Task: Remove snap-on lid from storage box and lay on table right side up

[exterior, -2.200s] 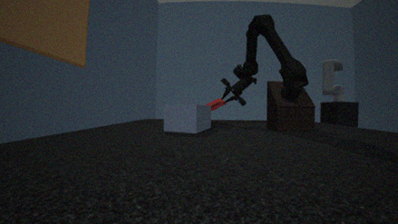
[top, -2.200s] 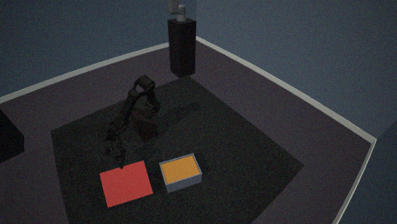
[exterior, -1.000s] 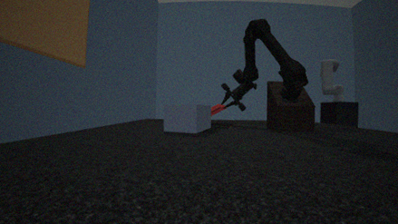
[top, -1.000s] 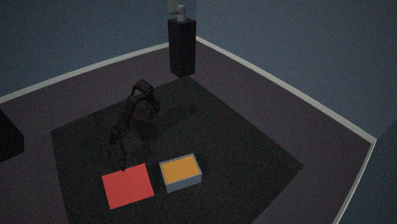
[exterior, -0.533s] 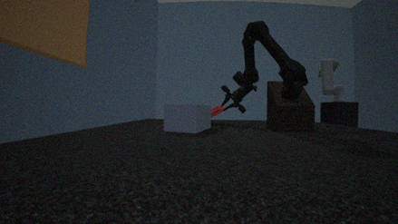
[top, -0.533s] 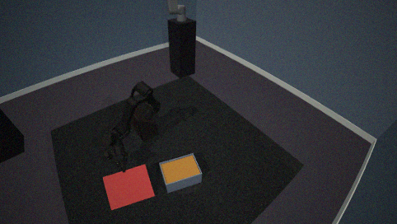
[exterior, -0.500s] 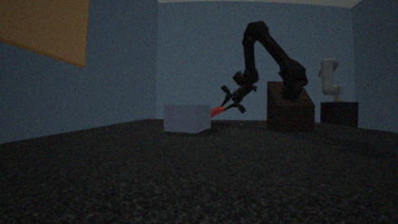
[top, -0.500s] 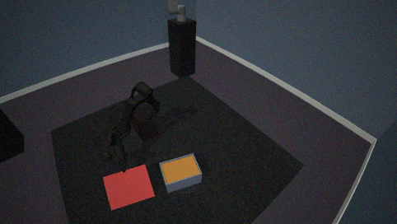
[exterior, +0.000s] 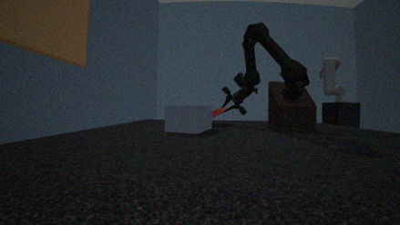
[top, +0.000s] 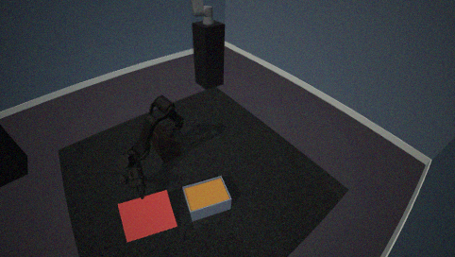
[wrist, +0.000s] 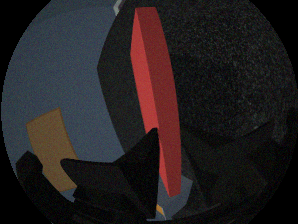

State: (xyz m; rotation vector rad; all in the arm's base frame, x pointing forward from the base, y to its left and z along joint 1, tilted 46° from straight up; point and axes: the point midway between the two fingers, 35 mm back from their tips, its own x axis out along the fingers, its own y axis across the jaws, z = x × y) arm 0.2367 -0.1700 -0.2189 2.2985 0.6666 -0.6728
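Orange wall panel (exterior: pixel 37 21) (wrist: pixel 52 150), black pedestal (top: pixel 209 54) (exterior: pixel 340 113), pale device atop (top: pixel 208 15) (exterior: pixel 330 77)

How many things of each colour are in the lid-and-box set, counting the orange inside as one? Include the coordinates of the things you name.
Red flat rectangular lid (top: pixel 147 216) (exterior: pixel 218 112) (wrist: pixel 160 95): 1
Blue-grey rectangular open box (top: pixel 212 211) (exterior: pixel 188 119) (wrist: pixel 181 191): 1
Orange rectangular surface inside the box (top: pixel 207 194): 1
Total: 3
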